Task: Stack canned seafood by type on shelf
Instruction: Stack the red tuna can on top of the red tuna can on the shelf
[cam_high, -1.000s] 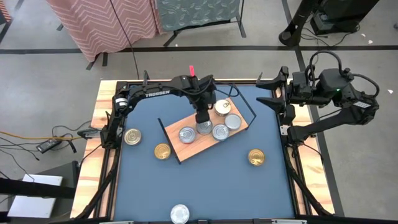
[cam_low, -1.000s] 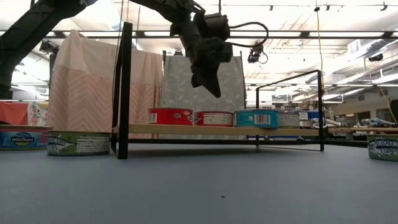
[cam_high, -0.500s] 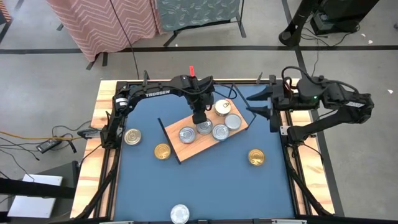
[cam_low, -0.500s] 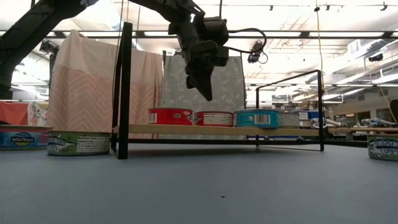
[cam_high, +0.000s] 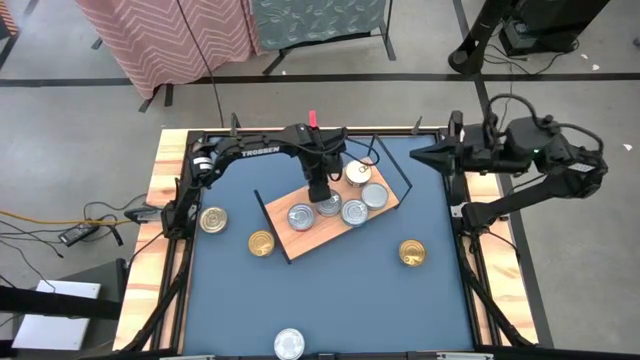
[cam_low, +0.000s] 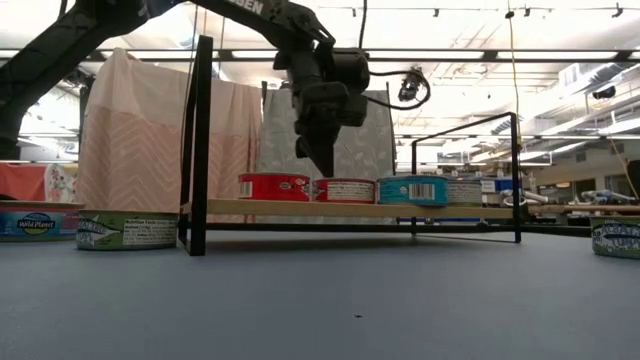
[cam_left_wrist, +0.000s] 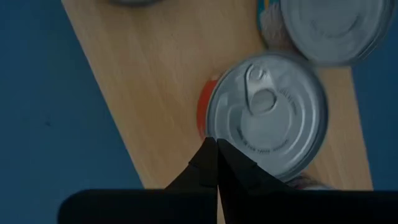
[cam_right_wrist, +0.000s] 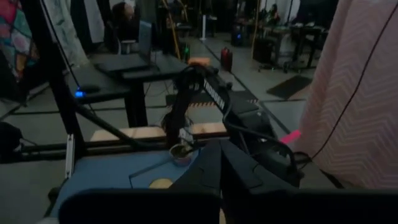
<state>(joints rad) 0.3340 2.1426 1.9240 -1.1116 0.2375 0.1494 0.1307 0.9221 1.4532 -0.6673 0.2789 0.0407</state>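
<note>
**Left claw low over a crowded shelf, fingers pressed together**

Seen from above: shelf (cam_high: 330, 215) lying at an angle near the middle of the desk (cam_high: 330, 300), closer to the far edge. Five tins on the board: four silver-lidded in a loose row, one gold-lidded tin (cam_high: 357, 174) toward the board's far right end. Left claw (cam_high: 318, 192) hanging just above the red-sided silver tin (cam_left_wrist: 266, 109), fingers narrowed to a closed point, gripping nothing. Right claw (cam_high: 425, 155) parked above the desk's far right corner, well apart from the shelf; fingers also drawn shut and empty in its wrist view.

Loose tins waiting on the desk: two gold near the left edge (cam_high: 212, 219) (cam_high: 260, 242), one gold toward the right edge (cam_high: 411, 252), one silver at the near edge (cam_high: 289, 343).

Likely risks: closed fingertips coming down on a lid and skidding a tin into its close neighbours, or off the board's long edge. Wire end frames (cam_low: 197, 145) standing tall at both short ends, a snag hazard for any sideways sweep.

Open room: broad bare desk between shelf and near edge; little spare space between tins on the board.
</note>
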